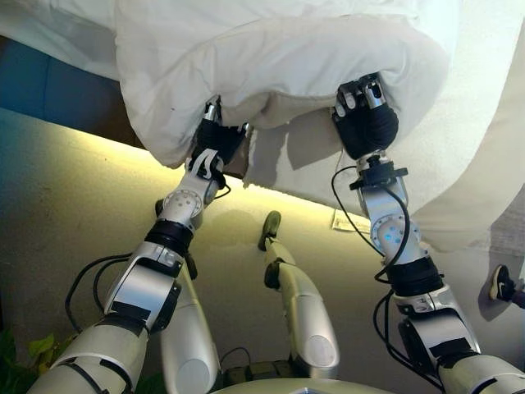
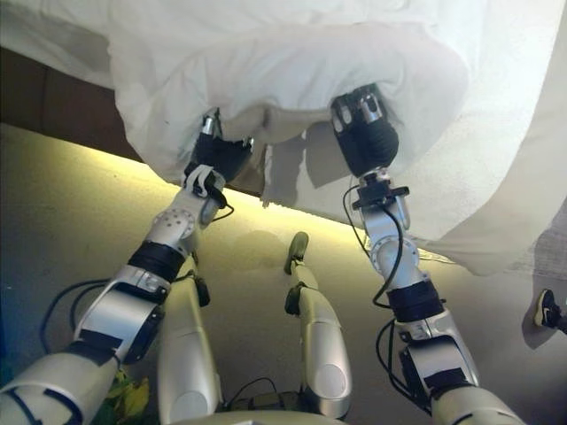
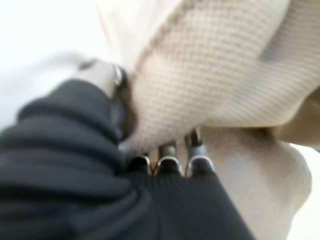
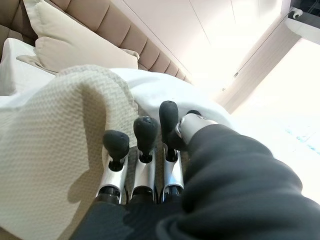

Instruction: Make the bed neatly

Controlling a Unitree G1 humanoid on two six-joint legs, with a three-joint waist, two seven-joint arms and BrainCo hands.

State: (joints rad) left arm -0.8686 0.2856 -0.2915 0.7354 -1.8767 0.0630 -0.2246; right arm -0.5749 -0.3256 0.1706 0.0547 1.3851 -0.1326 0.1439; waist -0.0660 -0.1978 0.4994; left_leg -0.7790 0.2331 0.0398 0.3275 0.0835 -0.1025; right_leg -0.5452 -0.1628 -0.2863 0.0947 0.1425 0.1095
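Note:
A thick white duvet [image 1: 271,57] with a beige waffle-weave underside [image 4: 45,150] hangs bunched over the bed's edge, lifted in front of me. My left hand [image 1: 215,138] is under its lower left fold, with the fingers [image 3: 167,162] curled into the beige cloth [image 3: 215,70]. My right hand [image 1: 367,115] is raised under the right side of the fold. Its fingers [image 4: 145,135] and thumb are curled over the cloth's edge. Both hands hold the same hem, roughly a shoulder's width apart.
The dark bed base [image 1: 57,90] runs along the left, with a lit strip [image 1: 123,148] at its foot on the floor. A beige pillow [image 4: 75,45] leans on the padded headboard [image 4: 115,25]. A person's shoe [image 1: 502,283] is at the right edge.

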